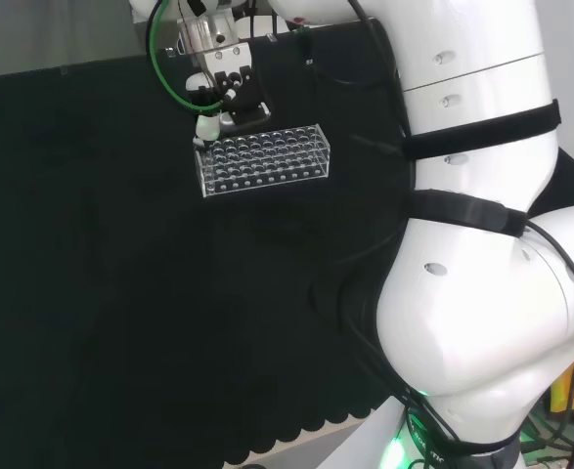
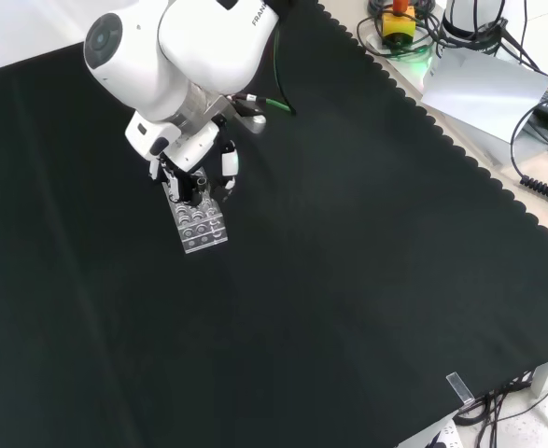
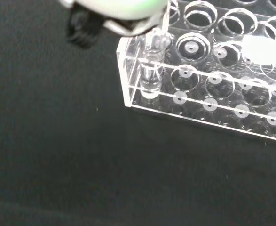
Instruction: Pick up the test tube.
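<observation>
Black-clothed worktop [image 1: 91,293]. I see the clear rack [image 1: 263,159] near its far side in the head view. My hand [image 1: 226,90] sits over the rack's left end; fingers pinch the test tube [image 3: 151,70] standing in a corner hole.

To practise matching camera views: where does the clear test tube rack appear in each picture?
Head view: test tube rack upper centre, just below the hand.
Front view: upper left, under the hand.
Wrist view: across the upper right, corner nearest.
Shared landmark: the hand at the rack's end.
</observation>
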Controlling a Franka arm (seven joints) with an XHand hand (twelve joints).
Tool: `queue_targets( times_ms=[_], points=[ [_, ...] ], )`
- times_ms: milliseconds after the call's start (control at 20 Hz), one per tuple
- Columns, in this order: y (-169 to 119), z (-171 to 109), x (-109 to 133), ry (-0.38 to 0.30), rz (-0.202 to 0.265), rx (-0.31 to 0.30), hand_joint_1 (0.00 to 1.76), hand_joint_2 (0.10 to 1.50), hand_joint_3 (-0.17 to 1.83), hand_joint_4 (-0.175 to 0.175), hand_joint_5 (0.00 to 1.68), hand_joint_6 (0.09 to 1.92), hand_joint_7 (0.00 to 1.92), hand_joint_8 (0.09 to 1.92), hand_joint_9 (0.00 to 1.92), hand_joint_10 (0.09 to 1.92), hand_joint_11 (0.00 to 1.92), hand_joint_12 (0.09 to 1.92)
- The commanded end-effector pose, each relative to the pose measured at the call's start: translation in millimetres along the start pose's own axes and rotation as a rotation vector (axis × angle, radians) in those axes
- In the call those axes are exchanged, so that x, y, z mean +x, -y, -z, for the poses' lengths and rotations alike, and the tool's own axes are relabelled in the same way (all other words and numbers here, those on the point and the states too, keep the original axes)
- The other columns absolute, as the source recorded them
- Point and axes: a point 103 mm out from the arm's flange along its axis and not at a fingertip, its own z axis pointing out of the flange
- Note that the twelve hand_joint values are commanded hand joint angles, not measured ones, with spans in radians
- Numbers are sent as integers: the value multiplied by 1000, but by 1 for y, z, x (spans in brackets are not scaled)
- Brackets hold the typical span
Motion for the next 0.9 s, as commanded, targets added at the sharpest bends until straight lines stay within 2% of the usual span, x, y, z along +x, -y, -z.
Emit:
queue_targets(
  times_ms=[50,200,400,650,900],
  points=[
    [-8,-1,15,-4,-20,-51,1169,917,244,-148,1146,735,1521,515,1328,525,769,1230],
    [-8,2,16,-21,-28,-88,1200,814,387,-173,1238,630,1623,500,1446,495,947,1111],
    [-3,6,14,-58,-41,-79,1209,708,579,-175,1260,652,1672,501,1516,468,1119,994],
    [5,14,7,-86,-55,-76,1213,686,616,-175,1266,655,1686,526,1557,486,1226,911],
    [15,29,-1,-128,-65,-84,1214,685,617,-175,1267,654,1688,536,1579,501,1248,885]
  ],
)
